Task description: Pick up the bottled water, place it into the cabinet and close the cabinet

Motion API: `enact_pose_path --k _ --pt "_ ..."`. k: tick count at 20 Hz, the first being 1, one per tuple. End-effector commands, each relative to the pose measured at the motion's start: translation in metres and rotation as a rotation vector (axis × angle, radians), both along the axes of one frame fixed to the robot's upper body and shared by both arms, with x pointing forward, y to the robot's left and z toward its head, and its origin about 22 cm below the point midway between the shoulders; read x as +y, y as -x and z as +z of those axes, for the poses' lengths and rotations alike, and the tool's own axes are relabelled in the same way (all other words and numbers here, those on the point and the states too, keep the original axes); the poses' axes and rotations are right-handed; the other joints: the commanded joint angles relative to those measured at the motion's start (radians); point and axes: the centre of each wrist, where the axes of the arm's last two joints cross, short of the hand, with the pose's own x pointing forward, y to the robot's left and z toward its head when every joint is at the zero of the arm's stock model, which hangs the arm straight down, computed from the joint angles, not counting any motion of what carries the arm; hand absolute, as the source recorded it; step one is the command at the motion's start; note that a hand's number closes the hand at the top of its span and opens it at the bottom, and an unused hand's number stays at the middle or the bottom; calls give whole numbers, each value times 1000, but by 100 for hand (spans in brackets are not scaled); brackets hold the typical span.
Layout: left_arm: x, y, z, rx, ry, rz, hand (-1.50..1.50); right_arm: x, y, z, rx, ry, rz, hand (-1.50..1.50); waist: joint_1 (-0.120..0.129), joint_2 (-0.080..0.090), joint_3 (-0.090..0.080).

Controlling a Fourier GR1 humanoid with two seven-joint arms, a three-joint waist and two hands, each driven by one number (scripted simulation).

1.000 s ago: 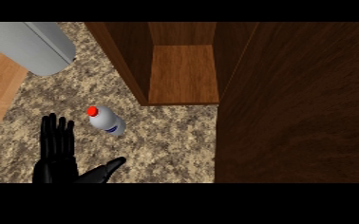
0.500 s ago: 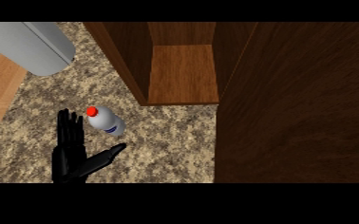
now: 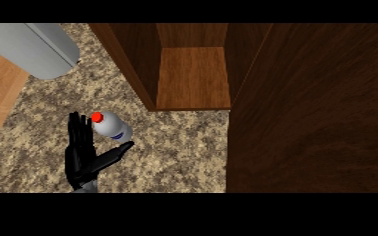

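Note:
The bottled water [image 3: 113, 127] is a small white bottle with a red cap [image 3: 97, 116]. It stands on the speckled stone counter [image 3: 177, 150], in front of the cabinet's left wall. My left hand [image 3: 80, 155] comes in from the lower left and is open, fingers straight. The fingers [image 3: 77, 130] lie right against the bottle's left side, and the thumb [image 3: 117, 152] is spread out just below it. The wooden cabinet [image 3: 193, 77] stands open with a bare shelf floor. Its door [image 3: 303, 110] is swung out and fills the right side. My right hand does not show.
A large grey rounded object [image 3: 40, 47] lies on the counter at the upper left. A light wooden surface [image 3: 9, 87] borders the counter along the left edge. The cabinet's left wall [image 3: 133, 65] rises just behind the bottle.
My left hand has moved right and forward, from clear of the bottle to close alongside it, thumb now under it. The bottle and cabinet door have stayed put.

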Motion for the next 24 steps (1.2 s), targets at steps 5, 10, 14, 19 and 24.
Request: enact_pose_path --k 5,10,14,19,24 --pt "8 -24 -13 -7 -1 17 -150 2 2 33 -87 -16 -1 -150 3 0 1" --pt "16 -10 -40 -71 115 -7 -150 4 10 35 -80 -16 1 -150 -6 2 -1" --pt "-12 -25 -37 -113 181 -65 -150 -1 9 34 -61 13 -3 -150 5 2 0" --pt "-4 -25 -46 -170 203 -65 -150 -10 11 22 -72 -5 5 -150 2 1 0" --pt "-10 -38 -40 -195 216 -63 150 -2 15 26 -83 9 -1 -150 1 -1 0"
